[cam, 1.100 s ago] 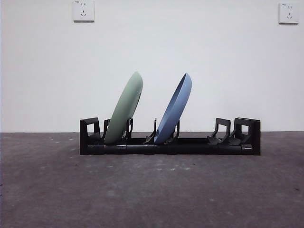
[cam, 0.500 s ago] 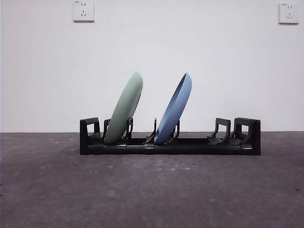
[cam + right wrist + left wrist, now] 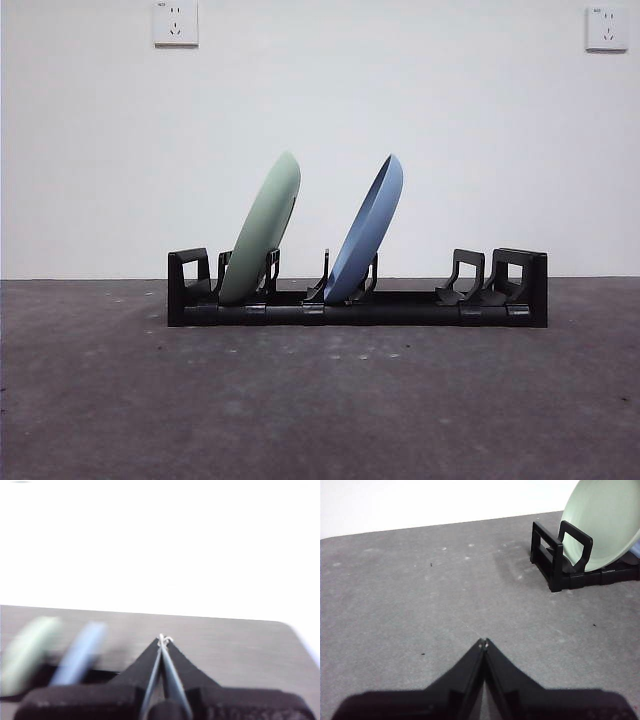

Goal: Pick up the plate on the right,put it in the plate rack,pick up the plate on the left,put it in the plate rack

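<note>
A pale green plate (image 3: pixel 262 228) and a soft blue plate (image 3: pixel 367 230) stand in the black plate rack (image 3: pixel 357 305). The table (image 3: pixel 320 400) is mottled dark grey, the wall (image 3: pixel 400 100) plain white, with two white sockets (image 3: pixel 176 22).

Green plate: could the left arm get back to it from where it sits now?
Probably yes. Bare table lies between the left gripper, jaws shut, and the green plate in the rack; the jaws would need opening first.

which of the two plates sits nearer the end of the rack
The green plate: it stands by the plate rack's end block; the blue plate sits mid-rack.
</note>
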Action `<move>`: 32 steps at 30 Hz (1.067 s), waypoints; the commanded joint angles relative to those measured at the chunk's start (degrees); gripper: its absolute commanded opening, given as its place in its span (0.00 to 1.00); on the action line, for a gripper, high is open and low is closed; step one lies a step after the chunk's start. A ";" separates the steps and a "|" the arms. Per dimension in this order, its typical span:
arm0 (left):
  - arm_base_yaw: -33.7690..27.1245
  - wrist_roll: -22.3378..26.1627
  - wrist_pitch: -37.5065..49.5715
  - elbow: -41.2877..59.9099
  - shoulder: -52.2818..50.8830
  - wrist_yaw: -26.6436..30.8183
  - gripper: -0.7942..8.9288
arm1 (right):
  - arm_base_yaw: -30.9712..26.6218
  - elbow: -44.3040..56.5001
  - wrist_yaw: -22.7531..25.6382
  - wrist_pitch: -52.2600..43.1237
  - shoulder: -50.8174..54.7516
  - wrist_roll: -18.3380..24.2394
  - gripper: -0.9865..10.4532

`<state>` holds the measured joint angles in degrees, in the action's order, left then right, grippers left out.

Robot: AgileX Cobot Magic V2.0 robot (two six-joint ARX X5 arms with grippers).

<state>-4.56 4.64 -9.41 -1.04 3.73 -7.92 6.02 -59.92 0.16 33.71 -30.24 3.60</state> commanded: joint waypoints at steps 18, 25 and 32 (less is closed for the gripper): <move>-0.17 -0.48 0.28 0.59 0.04 0.02 0.08 | -4.87 54.36 0.11 -26.56 27.28 2.40 0.09; -0.17 -0.48 0.28 0.59 0.04 0.00 0.08 | -4.87 59.12 0.15 -24.41 29.79 0.94 0.09; -0.17 -0.48 0.28 0.59 0.07 0.02 0.08 | -4.87 59.12 0.28 -23.15 29.79 1.07 0.09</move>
<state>-4.56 4.43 -9.41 -1.04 3.75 -7.94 1.21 -1.32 0.25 10.81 -0.60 5.17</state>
